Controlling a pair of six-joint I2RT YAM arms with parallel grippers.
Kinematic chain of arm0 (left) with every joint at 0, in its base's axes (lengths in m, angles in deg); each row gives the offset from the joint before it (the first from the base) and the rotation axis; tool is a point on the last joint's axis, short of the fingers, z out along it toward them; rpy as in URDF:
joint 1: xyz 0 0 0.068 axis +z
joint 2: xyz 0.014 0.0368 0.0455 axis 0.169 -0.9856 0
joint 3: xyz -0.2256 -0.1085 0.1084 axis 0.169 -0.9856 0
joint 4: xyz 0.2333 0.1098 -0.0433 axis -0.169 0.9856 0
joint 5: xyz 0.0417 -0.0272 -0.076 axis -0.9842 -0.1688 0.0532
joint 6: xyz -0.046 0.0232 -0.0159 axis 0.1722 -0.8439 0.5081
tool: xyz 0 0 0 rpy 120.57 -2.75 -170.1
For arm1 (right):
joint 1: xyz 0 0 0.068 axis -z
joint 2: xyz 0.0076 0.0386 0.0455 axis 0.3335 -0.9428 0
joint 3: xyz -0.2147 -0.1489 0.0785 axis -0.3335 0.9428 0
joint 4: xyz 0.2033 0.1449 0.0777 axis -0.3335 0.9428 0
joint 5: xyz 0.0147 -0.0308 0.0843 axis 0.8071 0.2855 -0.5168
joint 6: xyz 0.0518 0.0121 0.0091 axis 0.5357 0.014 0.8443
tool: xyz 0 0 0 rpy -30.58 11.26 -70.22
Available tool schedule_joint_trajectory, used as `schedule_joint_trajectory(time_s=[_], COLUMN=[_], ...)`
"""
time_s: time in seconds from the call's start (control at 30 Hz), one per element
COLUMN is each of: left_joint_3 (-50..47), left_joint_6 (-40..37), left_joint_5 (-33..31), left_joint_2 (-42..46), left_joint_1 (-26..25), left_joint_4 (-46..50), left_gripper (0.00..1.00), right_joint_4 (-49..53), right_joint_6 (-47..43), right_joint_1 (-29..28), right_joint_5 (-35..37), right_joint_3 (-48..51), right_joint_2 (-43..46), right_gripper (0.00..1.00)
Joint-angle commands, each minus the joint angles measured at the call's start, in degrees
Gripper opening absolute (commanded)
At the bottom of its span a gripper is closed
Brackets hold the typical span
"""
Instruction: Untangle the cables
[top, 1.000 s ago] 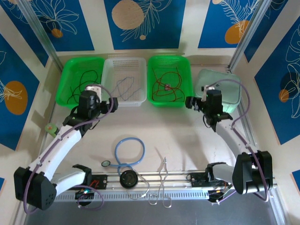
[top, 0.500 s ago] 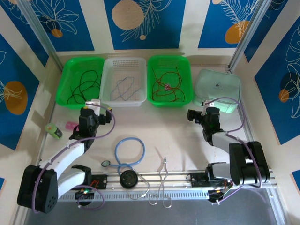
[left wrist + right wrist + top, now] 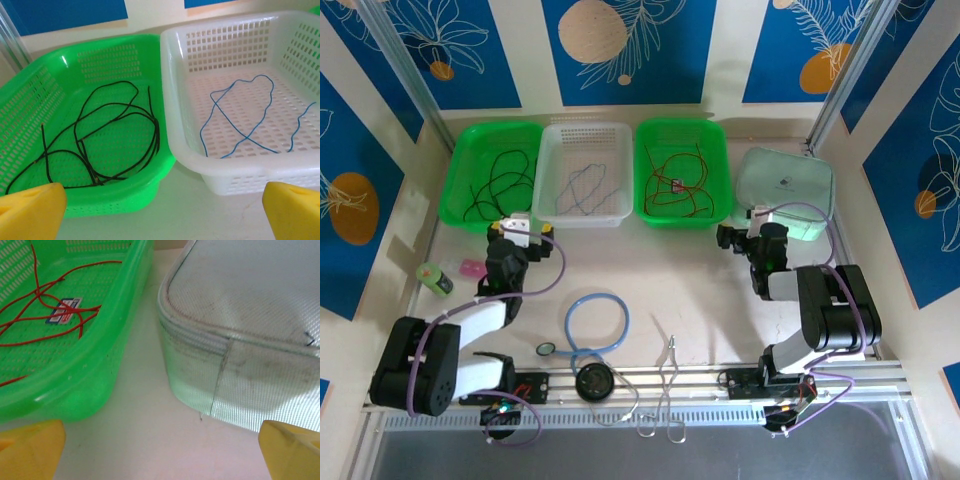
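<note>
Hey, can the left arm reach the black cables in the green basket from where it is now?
Probably yes: the left end effector is open, facing the black cables, with only the green basket's low front wall between them.

Three baskets stand in a row: two green, the left green basket and the right green basket, with one white basket between them. Beside them lies one pale mesh pouch. The cables come in three colours, one colour to a basket: black cables, bluish-grey cables and red cables (the strands cross too much to count singly). On the table are one light-blue tube loop, one black disc, one small green object and one pink one.
</note>
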Motion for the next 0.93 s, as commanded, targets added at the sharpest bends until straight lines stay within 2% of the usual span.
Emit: schedule_joint_trajectory(time_s=[0.0,0.33,0.37,0.43,0.57,0.9], left_joint_3=[-0.81,-0.89,-0.74,1.37,3.43,3.27], left_joint_6=[-0.70,-3.53,-3.37,-1.63,0.27,0.70], left_joint_5=[0.07,5.52,4.70,1.48,-2.95,-3.57], left_joint_2=[-2.44,-19.90,-20.17,-18.99,-19.54,-19.39], left_joint_1=[1.21,1.39,1.33,1.44,1.82,2.00], left_joint_4=[-3.69,-19.53,-19.66,-13.60,-11.00,-11.02], left_gripper=[1.00,1.00,1.00,1.00,1.00,1.00], right_joint_4=[-1.61,-1.13,-1.18,-1.18,-1.16,-1.27], right_joint_6=[0.00,0.17,0.17,0.18,0.17,0.26], right_joint_1=[0.40,0.72,0.74,0.73,0.73,0.92], right_joint_5=[-1.56,-2.25,-2.26,-2.34,-2.35,-2.79], right_joint_3=[-1.13,-1.30,-1.32,-1.32,-1.30,-1.21], right_joint_2=[-0.05,0.00,0.03,-0.01,0.03,0.07], right_gripper=[0.99,0.99,0.99,0.99,0.99,0.99])
